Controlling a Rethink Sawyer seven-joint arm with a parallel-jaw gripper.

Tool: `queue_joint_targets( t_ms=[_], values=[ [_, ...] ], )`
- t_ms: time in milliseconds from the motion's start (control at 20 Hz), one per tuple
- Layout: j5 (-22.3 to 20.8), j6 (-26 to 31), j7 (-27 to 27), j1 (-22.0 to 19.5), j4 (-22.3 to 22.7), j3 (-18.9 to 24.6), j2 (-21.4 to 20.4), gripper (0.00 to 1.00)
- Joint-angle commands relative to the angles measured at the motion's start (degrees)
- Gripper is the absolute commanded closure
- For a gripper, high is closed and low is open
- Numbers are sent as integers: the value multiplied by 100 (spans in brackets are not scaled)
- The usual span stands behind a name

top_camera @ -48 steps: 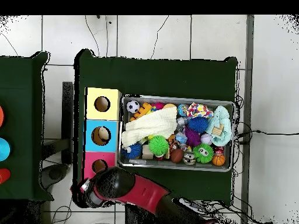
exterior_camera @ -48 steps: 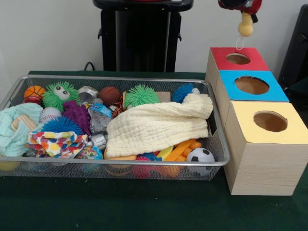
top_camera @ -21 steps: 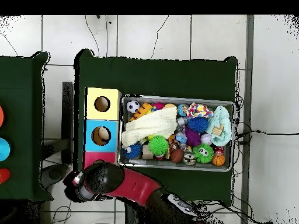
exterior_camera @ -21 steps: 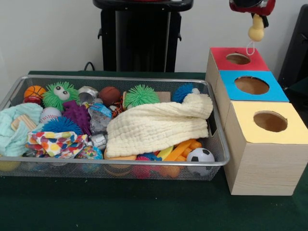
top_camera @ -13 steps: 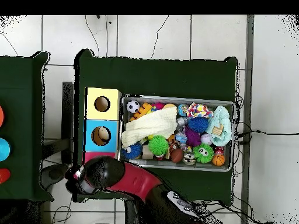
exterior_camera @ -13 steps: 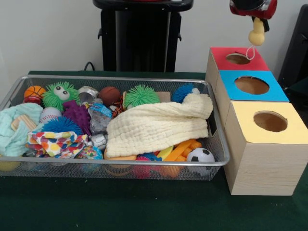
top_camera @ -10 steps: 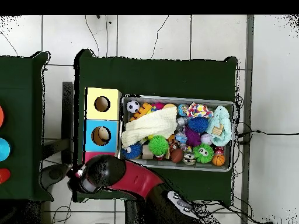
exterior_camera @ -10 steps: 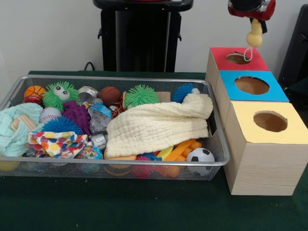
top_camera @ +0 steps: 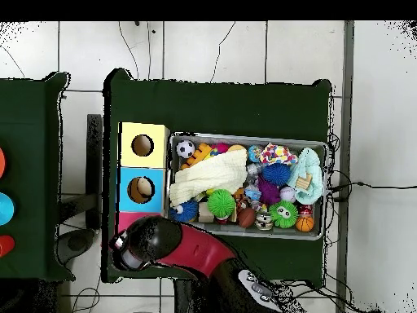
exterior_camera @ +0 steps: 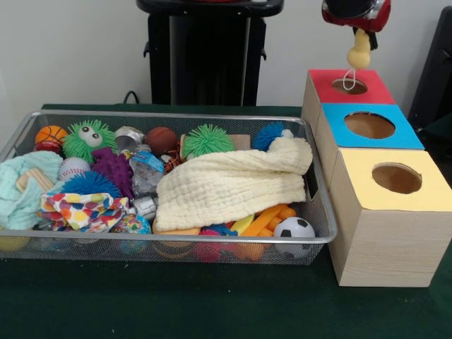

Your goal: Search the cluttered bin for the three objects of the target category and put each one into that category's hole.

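Yellowish toy (exterior_camera: 359, 49), perhaps gripper-held (exterior_camera: 361, 28), above red hole (exterior_camera: 349, 86)

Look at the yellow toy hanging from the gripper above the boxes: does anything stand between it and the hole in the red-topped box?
Nothing visible does. The yellow toy hangs from the gripper just above the red box's hole; its white loop dangles at the rim, with only open air between.

red hole (exterior_camera: 349, 85): open from above, only the hanging pale toy (exterior_camera: 359, 49) stands over it | blue hole (exterior_camera: 369, 125) and yellow hole (exterior_camera: 396, 178): free | bin (exterior_camera: 233, 118): the cream cloth (exterior_camera: 233, 185) covers the right half, toys crowd the left
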Motion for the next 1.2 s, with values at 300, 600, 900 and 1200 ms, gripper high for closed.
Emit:
queue_joint_targets(
  t_ms=[300, 600, 900, 1200],
  values=[
    [167, 56, 744, 42, -90, -62, 90, 100],
    [192, -293, 598, 14, -57, 48, 126, 0],
    [244, -522, 477, -60, 3, 189, 100, 0],
    [257, -382, 552, -47, -73, 119, 90, 0]
  ],
)
